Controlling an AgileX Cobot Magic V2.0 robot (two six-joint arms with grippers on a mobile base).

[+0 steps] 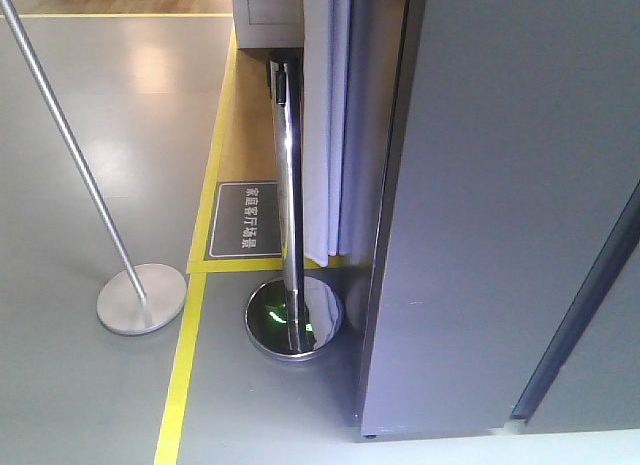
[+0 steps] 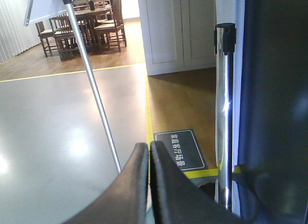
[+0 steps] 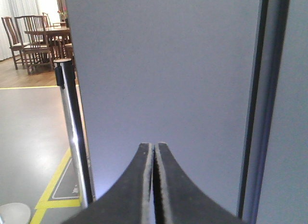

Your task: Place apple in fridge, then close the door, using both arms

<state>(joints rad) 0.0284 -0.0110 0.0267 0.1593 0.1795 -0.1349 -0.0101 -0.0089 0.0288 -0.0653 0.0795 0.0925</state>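
The apple is out of view in every frame. The fridge (image 1: 500,205) shows only its dark grey outside, which fills the right half of the front view. A dark vertical seam (image 1: 590,295) splits two grey panels, and I cannot tell which one is the door. None of the white inside shows. My left gripper (image 2: 148,145) is shut with nothing in it, over the grey floor left of the fridge. My right gripper (image 3: 154,145) is shut and empty, pointing straight at the fridge's plain grey face (image 3: 163,79), well left of the seam (image 3: 252,113).
A chrome barrier post (image 1: 288,185) on a round base (image 1: 293,320) stands just left of the fridge. A thin slanted pole (image 1: 70,155) rises from a flat disc foot (image 1: 140,297). Yellow floor tape (image 1: 185,365) and a dark floor sign (image 1: 248,220) lie nearby. Dining chairs (image 2: 86,21) stand far back.
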